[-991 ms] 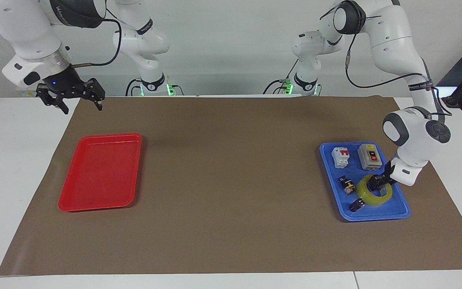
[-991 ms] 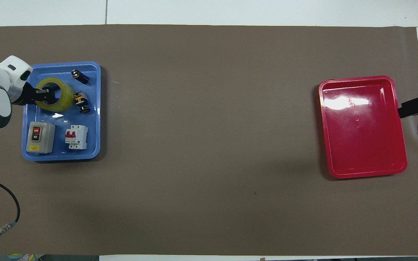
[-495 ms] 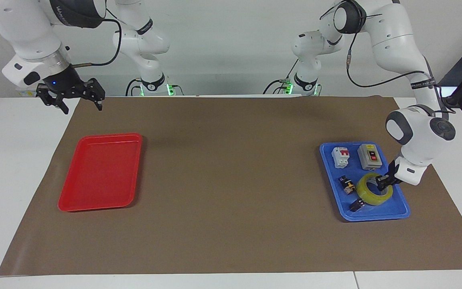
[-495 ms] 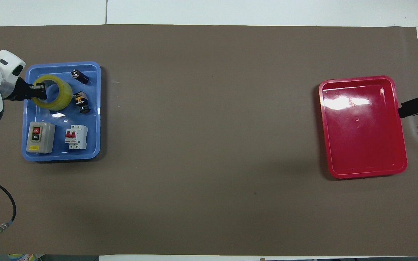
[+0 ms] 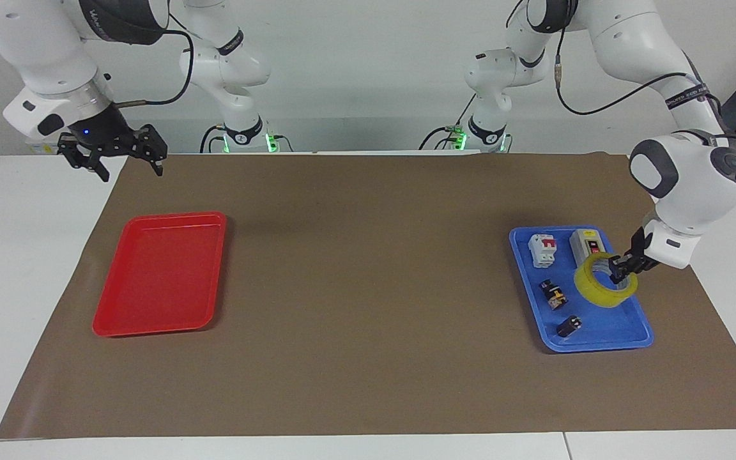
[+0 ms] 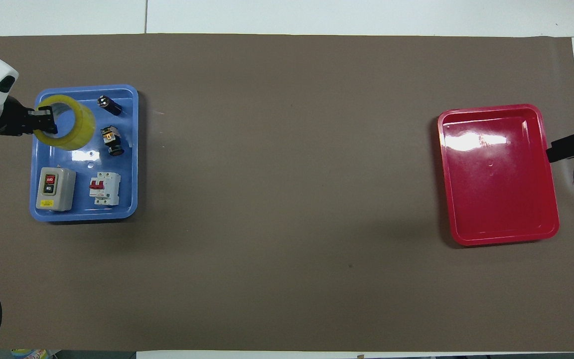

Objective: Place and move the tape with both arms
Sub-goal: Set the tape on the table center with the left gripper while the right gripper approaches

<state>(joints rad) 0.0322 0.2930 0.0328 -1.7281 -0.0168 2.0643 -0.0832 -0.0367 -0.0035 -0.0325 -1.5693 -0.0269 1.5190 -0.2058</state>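
Blue tray (image 5: 598, 342) sat at the left arm's end of the brown mat (image 5: 368, 287). Nearest the robots in it were a grey switch box (image 5: 588, 248) with red and black buttons and, beside it, a white breaker (image 5: 543, 249) with a red lever. Farther out lay a small black-and-yellow part (image 5: 554, 295), and farthest a dark cylindrical part (image 5: 569, 326). The tape (image 5: 601, 289) was raised over the tray, tilted, overlapping the switch box's corner in the facing view. The left gripper (image 5: 621, 267) was clenched on the roll's wall, one finger inside the ring. Red tray (image 5: 157, 275) at the right arm's end held nothing. The right gripper (image 5: 114, 153) waited over the mat's edge, off the red tray's outer side, fingers spread wide.

Versus a second earlier: tape had been lying flat in the tray with the fingers straddling its wall, not yet closed; now it was gripped and lifted clear, and the left wrist was higher. The dark cylindrical part showed in full, as before. Right arm and both trays unchanged.
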